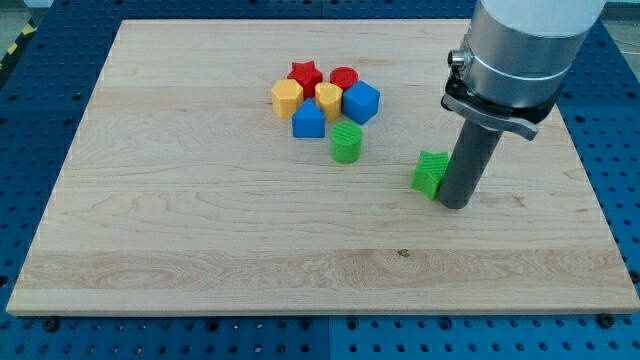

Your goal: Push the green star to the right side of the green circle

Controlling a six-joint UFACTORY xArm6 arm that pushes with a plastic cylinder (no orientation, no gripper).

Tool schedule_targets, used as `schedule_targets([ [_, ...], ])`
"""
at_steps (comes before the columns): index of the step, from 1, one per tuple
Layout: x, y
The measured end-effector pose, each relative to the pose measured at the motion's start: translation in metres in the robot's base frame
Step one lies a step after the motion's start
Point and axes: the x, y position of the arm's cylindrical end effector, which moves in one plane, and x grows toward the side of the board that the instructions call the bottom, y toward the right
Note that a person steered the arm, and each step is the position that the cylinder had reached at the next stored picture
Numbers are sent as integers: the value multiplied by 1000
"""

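Note:
The green star (431,172) lies on the wooden board (200,230), right of centre. The green circle (346,143), a short cylinder, stands to its left and a little higher in the view, with a gap between them. My tip (455,203) is down at the board, right against the star's right side, partly covering that side. The rod rises from there to the grey arm at the view's top right.
A tight cluster sits above and left of the green circle: a red star (305,74), a red circle (344,78), a yellow hexagon-like block (287,97), a yellow heart (327,99), a blue cube-like block (361,102) and a blue block (308,120).

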Motion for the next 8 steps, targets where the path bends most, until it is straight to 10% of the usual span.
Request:
schedule_targets([
  [8, -18, -8],
])
